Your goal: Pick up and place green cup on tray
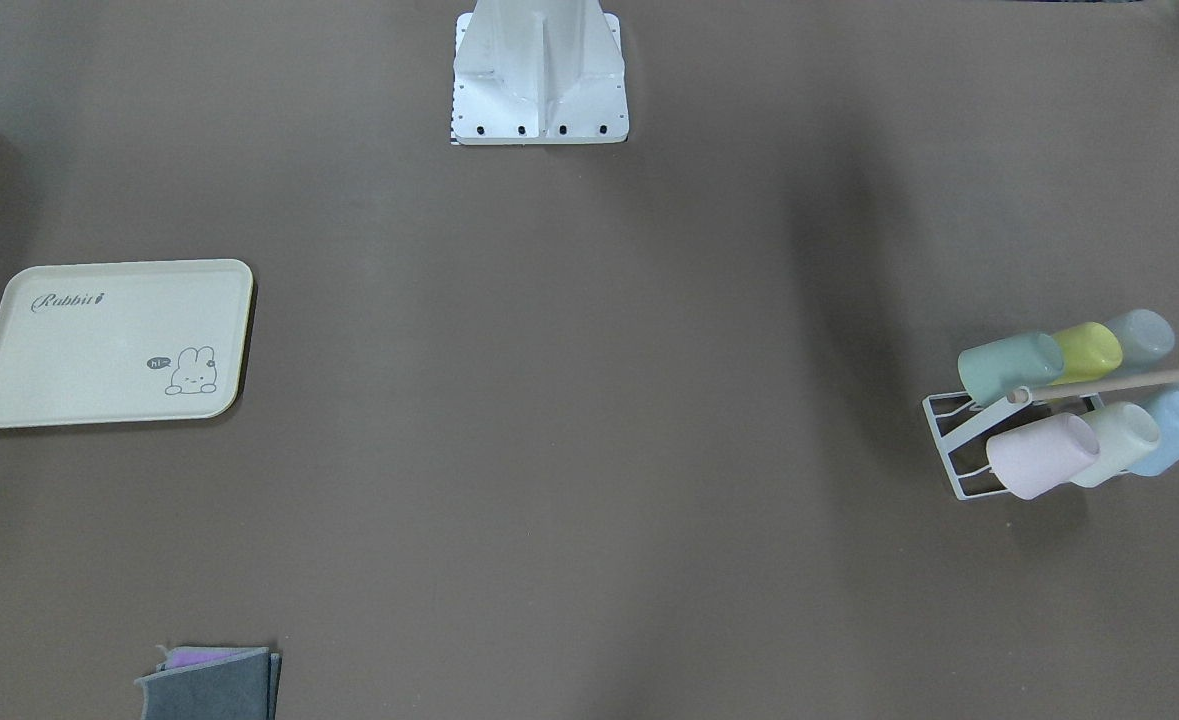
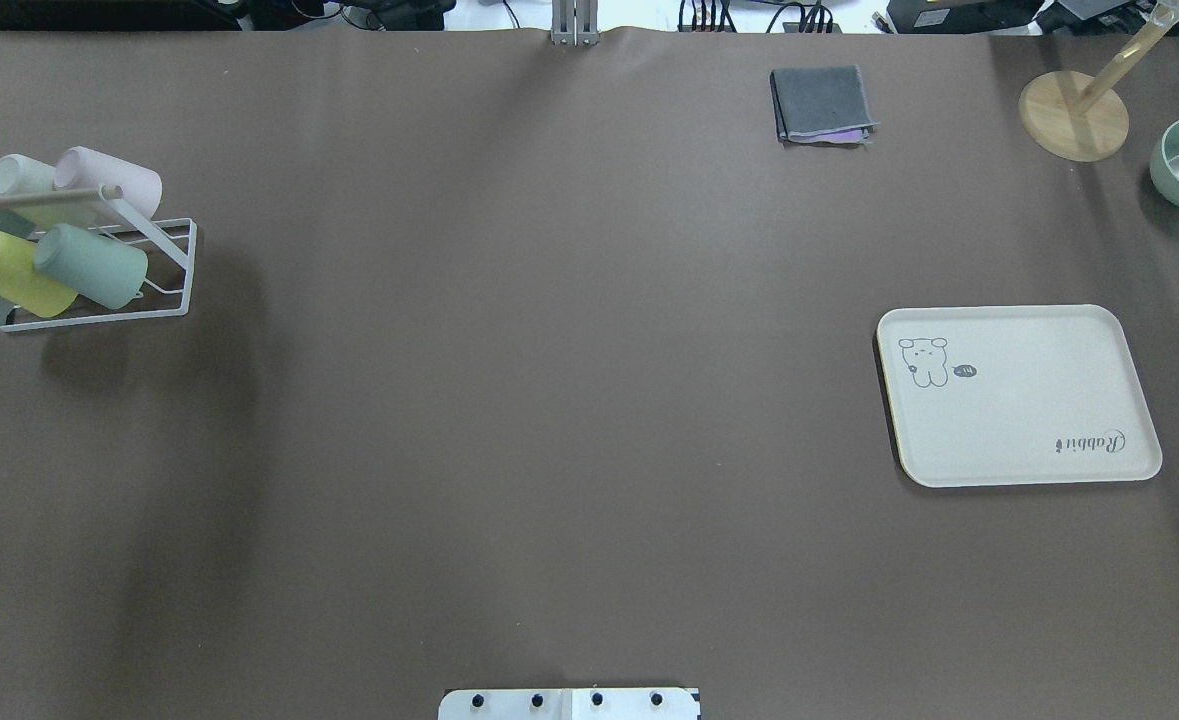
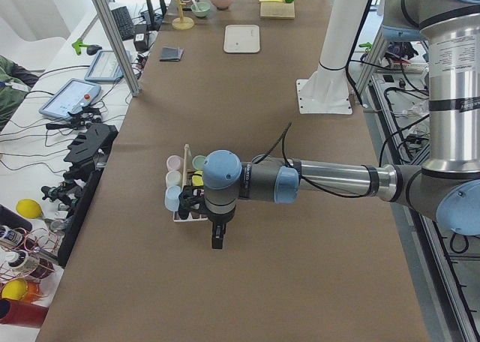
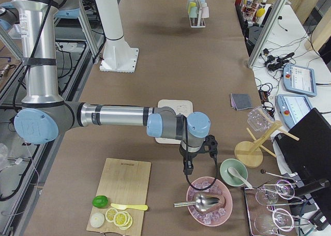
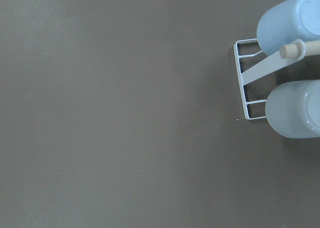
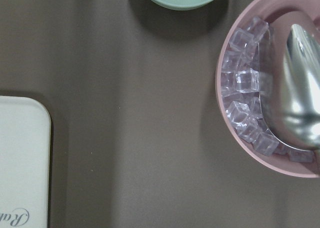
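Hanging tilted on the rack at far left, the green cup sits just beside a yellow cup; the tray lies well apart at right. Left gripper and right gripper: jaw spread cannot be told.

Layout, referenced to tray
Rack holding 6 cups sits well to its left; folded cloths lie beyond it, slightly left.
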`<state>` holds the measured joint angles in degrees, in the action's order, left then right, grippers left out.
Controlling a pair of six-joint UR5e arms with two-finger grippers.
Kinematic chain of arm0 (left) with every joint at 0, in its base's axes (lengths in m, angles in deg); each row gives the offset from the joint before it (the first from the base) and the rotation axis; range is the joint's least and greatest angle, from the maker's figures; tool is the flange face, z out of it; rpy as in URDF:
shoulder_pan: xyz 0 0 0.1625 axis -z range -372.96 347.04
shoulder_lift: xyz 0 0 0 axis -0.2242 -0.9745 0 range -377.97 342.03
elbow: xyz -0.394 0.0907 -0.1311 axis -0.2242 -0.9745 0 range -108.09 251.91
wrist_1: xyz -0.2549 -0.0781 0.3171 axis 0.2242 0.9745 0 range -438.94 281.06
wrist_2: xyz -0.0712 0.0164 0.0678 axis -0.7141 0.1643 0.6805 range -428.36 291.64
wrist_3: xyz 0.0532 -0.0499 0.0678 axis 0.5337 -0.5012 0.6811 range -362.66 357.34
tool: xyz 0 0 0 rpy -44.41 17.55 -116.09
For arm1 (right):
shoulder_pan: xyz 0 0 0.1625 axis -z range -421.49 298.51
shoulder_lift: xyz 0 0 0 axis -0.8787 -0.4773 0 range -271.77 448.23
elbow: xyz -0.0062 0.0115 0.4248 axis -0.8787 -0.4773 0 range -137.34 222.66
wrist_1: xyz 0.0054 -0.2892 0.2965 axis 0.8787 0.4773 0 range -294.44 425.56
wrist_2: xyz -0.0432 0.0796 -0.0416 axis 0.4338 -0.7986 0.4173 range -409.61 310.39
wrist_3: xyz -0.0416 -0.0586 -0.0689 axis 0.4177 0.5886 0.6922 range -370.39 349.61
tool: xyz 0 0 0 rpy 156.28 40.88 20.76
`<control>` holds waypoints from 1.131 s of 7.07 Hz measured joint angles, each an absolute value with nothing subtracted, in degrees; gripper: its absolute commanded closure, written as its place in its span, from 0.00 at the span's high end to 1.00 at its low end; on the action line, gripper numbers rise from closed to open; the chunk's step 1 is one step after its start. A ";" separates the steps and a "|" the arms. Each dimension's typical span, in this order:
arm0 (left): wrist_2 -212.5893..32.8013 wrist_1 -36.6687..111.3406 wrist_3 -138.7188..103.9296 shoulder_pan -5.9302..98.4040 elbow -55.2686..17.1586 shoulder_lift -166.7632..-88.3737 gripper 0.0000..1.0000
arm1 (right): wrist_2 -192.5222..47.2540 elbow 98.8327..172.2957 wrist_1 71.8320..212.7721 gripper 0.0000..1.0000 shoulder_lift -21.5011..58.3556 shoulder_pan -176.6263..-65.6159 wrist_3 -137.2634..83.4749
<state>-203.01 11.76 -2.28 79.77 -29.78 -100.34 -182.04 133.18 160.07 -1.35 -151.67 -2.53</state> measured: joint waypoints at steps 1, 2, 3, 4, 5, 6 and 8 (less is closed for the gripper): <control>-203.01 12.07 -2.24 79.77 -29.85 -100.11 0.99 | -182.05 133.21 160.05 1.00 -1.37 -151.67 -2.55; -203.03 12.81 -2.19 79.74 -30.01 -99.68 0.99 | -182.04 133.24 160.02 1.00 -1.40 -151.67 -2.56; -203.06 13.43 -2.25 79.73 -30.10 -99.38 0.99 | -182.01 133.26 159.98 1.00 -1.32 -151.67 -2.57; -203.09 13.71 -2.29 79.74 -30.16 -99.28 0.99 | -181.99 133.27 159.96 1.00 -1.25 -151.67 -2.57; -203.09 13.84 -2.30 79.74 -30.22 -99.28 0.99 | -181.98 133.26 159.96 1.00 -1.28 -151.66 -2.57; -203.10 13.91 -2.33 79.72 -30.26 -99.24 0.99 | -181.98 133.25 159.95 1.00 -1.32 -151.67 -2.57; -203.06 13.95 -2.44 79.69 -30.21 -99.25 0.99 | -181.97 133.25 159.95 1.00 -1.25 -151.66 -2.63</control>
